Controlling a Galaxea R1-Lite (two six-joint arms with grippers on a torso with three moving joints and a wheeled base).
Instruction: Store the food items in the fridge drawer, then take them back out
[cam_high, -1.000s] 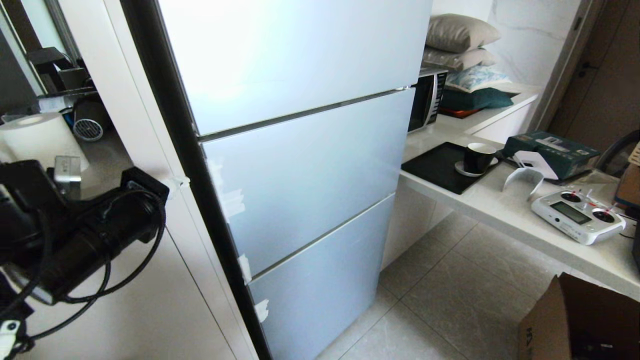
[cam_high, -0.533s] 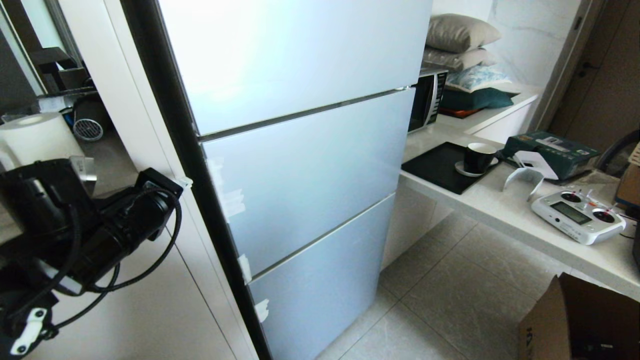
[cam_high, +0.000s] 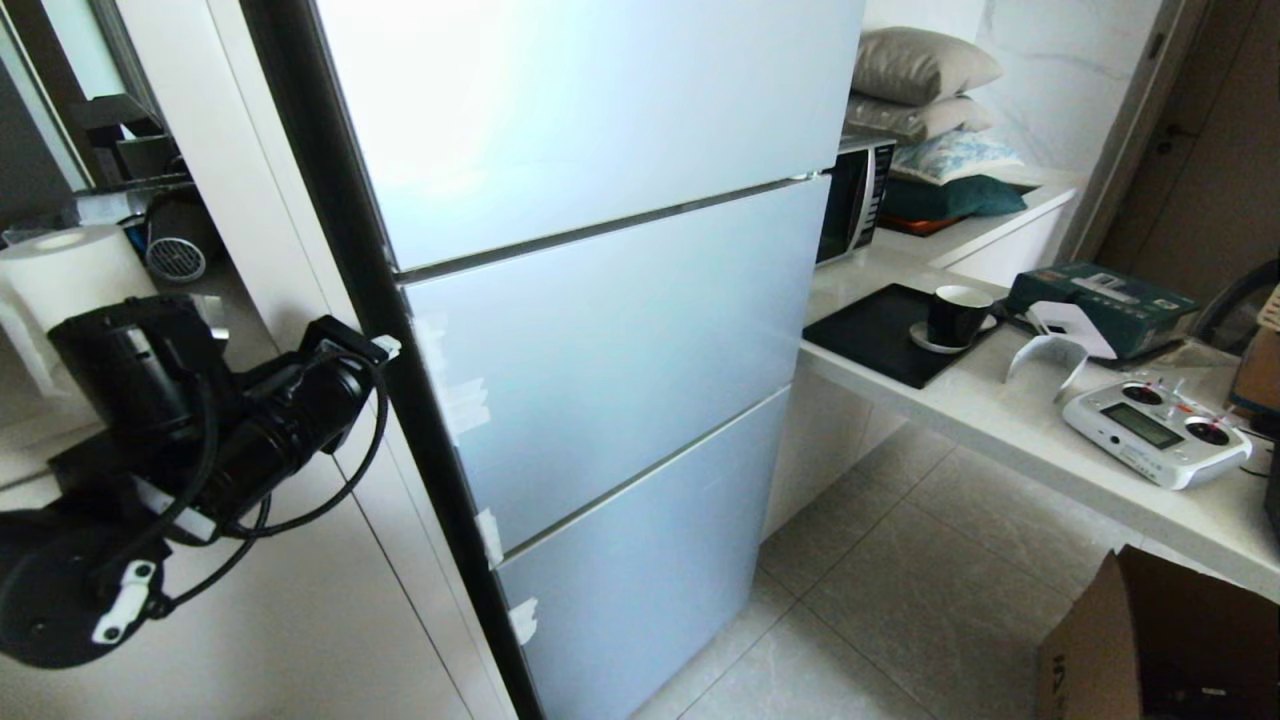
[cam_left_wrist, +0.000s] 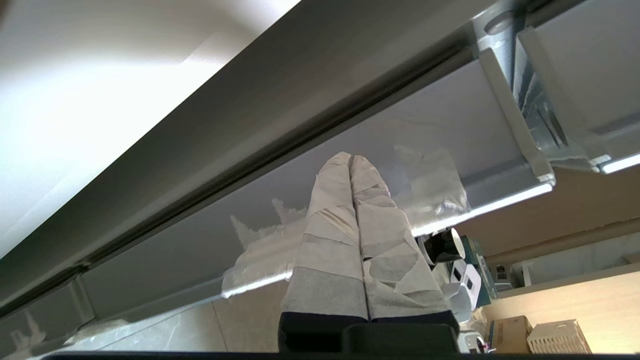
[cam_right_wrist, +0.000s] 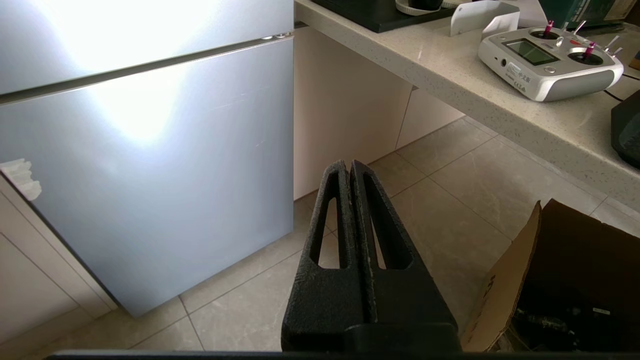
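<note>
The fridge is closed: three pale blue frosted doors (cam_high: 620, 340) fill the middle of the head view. The fridge drawer and the food items are hidden. My left arm (cam_high: 250, 440) reaches in from the left. Its left gripper (cam_high: 383, 347) sits at the dark left edge of the fridge, a little below the seam above the middle door. In the left wrist view the left gripper (cam_left_wrist: 351, 159) is shut, its tape-wrapped fingers pressed together, tips close to the door's edge (cam_left_wrist: 200, 235) beside torn tape scraps (cam_left_wrist: 430, 175). My right gripper (cam_right_wrist: 350, 167) is shut and empty, hanging low over the floor tiles.
A white cabinet (cam_high: 300, 620) stands left of the fridge, with a paper roll (cam_high: 70, 270) behind my arm. To the right, a counter (cam_high: 1000, 410) carries a black tray (cam_high: 880, 335), a cup (cam_high: 955, 315) and a remote controller (cam_high: 1150, 430). A cardboard box (cam_high: 1150, 640) sits on the floor.
My left arm has swung right and forward, bringing its gripper from the cabinet front up to the fridge's left edge. The right arm has not moved.
</note>
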